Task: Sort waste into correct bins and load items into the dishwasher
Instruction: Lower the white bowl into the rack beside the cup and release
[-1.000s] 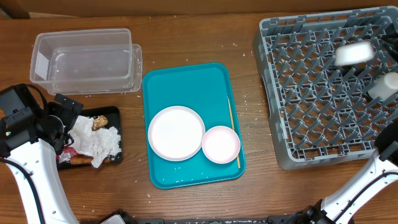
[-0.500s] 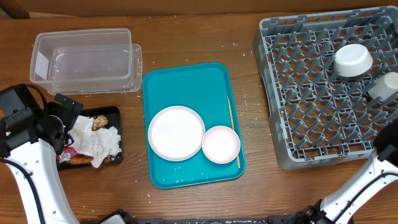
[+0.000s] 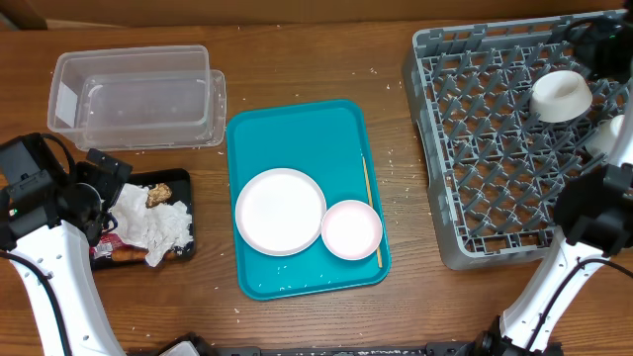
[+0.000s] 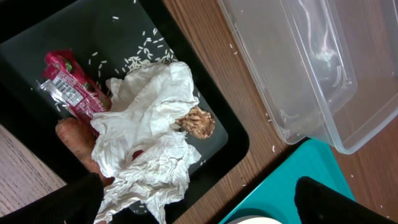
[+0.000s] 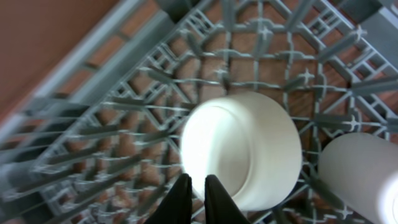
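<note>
1. Since the frame 1 second ago, the small white bowl [image 3: 562,95] has gone from a blur over the dish rack [image 3: 495,148] to a sharp, settled shape, mouth down on the pegs near the far right corner. The right arm now shows over the rack's right side.
2. The right gripper [image 5: 196,186] hangs just above that bowl with its fingers drawn narrow, only a slim gap between them and nothing in it. We take this as a finished drop.
3. A 2nd white cup [image 3: 613,136] lies in the rack just beside the bowl.
4. The left gripper [image 4: 199,202] is spread wide and empty above the black tray [image 4: 124,31], which holds the crumpled napkins [image 4: 149,124], the red wrapper [image 4: 65,87], the carrot [image 4: 71,134] and the brown food bit [image 4: 198,121]. The waste looks unsorted to us.
5. On the teal tray [image 3: 297,129] we count 3 items left: the white plate [image 3: 280,211], the pale pink saucer [image 3: 351,228] touching it, and the wooden stick [image 3: 370,213] along the right rim.
6. The clear plastic container [image 3: 134,99] holds nothing we can make out.
</note>
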Robot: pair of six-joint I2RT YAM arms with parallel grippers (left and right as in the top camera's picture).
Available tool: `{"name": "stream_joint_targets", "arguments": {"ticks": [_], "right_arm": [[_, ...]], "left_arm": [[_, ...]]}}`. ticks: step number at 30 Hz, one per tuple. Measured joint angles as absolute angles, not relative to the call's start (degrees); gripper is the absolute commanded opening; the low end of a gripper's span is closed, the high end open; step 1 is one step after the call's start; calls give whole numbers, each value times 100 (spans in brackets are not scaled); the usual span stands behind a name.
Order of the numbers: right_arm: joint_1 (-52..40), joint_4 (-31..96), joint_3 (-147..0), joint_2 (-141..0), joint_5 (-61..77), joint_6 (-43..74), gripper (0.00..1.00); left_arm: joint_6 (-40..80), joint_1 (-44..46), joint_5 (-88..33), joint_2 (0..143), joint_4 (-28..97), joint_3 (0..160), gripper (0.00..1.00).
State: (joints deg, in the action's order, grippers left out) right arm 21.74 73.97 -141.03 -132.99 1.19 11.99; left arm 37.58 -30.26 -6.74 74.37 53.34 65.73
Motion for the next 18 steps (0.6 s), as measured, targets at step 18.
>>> {"name": "stream_joint_targets", "arguments": {"ticks": [18], "right_arm": [[2488,6882,-12886,-13305,-777,1203,6]], "left_arm": [[3758,-3026,-674,7437,5334,6573,100]]}}
